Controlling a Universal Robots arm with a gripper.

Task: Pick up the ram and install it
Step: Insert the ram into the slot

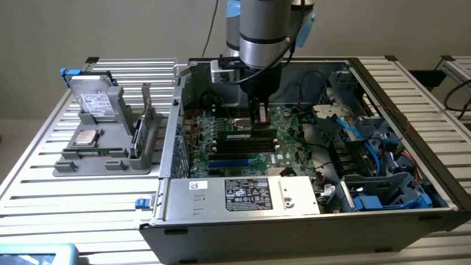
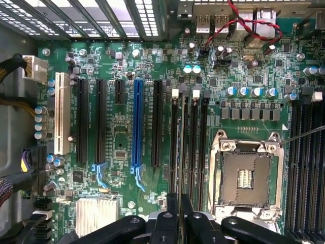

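While the ram [image 1: 249, 134] is clenched by its thin upper edge in the gripper [image 1: 257, 120], it is held low over the motherboard [image 1: 294, 135]. In the exterior view it is placed just at 12 o'clock of the empty black memory slots [image 1: 243, 147]. If the stick is tilted, offset from its slot or notched the wrong way round, it could be jammed, twisted out of the jaws or cracked under pressure. Its long axis is laid from 9 to 3 o'clock, parallel to the slots, with the labelled face turned toward 6 o'clock.
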